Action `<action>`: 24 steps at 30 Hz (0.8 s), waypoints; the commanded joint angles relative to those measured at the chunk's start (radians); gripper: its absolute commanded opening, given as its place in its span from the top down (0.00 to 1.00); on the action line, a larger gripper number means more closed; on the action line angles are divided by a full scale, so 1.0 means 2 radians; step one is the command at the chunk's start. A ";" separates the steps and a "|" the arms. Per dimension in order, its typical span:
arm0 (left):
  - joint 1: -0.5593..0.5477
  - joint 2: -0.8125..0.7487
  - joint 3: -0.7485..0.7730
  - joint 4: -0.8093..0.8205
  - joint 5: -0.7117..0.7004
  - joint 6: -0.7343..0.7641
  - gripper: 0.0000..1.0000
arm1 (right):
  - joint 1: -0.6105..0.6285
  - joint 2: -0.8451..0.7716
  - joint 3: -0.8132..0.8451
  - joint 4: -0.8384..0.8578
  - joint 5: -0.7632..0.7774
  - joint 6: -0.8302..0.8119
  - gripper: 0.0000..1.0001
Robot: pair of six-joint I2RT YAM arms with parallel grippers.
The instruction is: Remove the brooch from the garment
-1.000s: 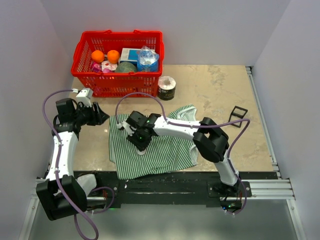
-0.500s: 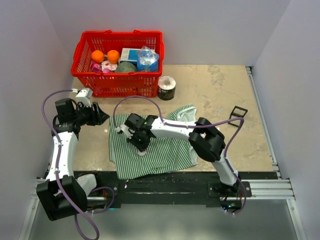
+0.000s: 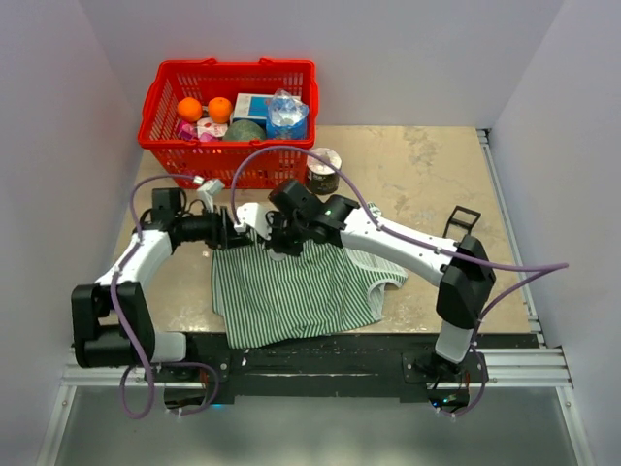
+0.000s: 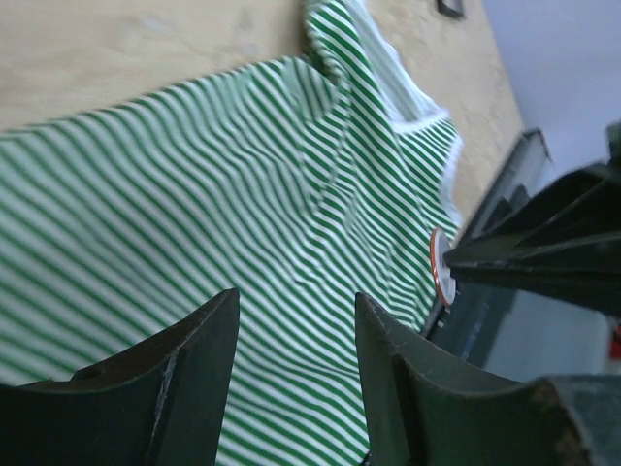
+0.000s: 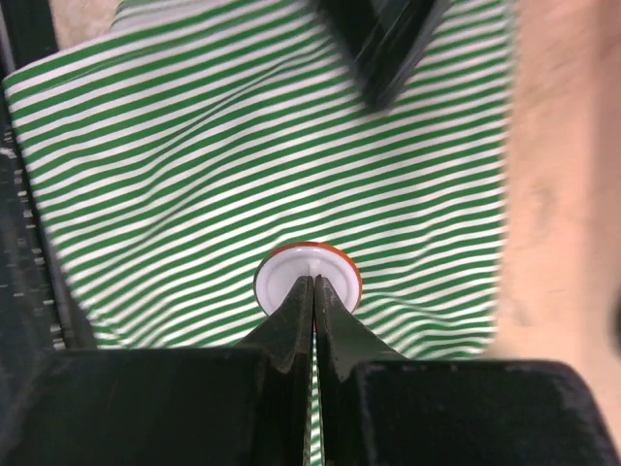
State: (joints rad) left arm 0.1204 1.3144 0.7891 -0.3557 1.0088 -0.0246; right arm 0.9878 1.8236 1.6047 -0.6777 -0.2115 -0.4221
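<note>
The garment (image 3: pixel 291 291), a green-and-white striped top, lies spread near the table's front edge and fills both wrist views (image 4: pixel 213 194) (image 5: pixel 194 146). My right gripper (image 5: pixel 312 280) is shut on the brooch (image 5: pixel 291 274), a small white disc with an orange rim, pinched at its middle above the stripes. In the left wrist view the brooch (image 4: pixel 441 267) shows edge-on at the right gripper's dark fingertips; whether it still touches the cloth I cannot tell. My left gripper (image 4: pixel 296 299) stands open over the garment, nothing between its fingers. From above, both grippers (image 3: pixel 233 233) (image 3: pixel 277 238) meet at the garment's back-left edge.
A red basket (image 3: pixel 165 136) with oranges and packets stands at the back left. A tape roll (image 3: pixel 323 171) sits just right of it. A small black square frame (image 3: pixel 463 219) lies at the right. Walls close in on both sides.
The right gripper shut on the brooch and swung up and back from the garment's middle. The left arm reached right to the garment's back-left edge and opened slightly wider.
</note>
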 commanded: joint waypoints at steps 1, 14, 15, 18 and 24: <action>-0.044 0.051 0.025 0.035 0.097 -0.038 0.44 | -0.019 -0.025 -0.015 0.076 -0.005 -0.094 1.00; -0.068 0.187 0.106 0.005 0.155 -0.025 0.39 | -0.034 -0.025 -0.057 0.173 -0.004 -0.173 1.00; -0.070 0.191 0.106 0.006 0.148 -0.027 0.39 | -0.035 -0.023 -0.055 0.173 -0.012 -0.175 1.00; -0.076 0.196 0.082 0.073 0.146 -0.082 0.40 | -0.034 -0.016 -0.050 0.175 -0.016 -0.174 1.00; -0.085 0.203 0.082 0.105 0.150 -0.100 0.48 | -0.034 -0.004 -0.038 0.172 0.004 -0.156 1.00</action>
State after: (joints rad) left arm -0.0402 1.7103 0.9478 -0.2157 1.2861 -0.1799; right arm 0.9180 1.8118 1.4776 -0.3752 -0.2096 -0.7460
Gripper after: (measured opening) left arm 0.553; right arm 0.009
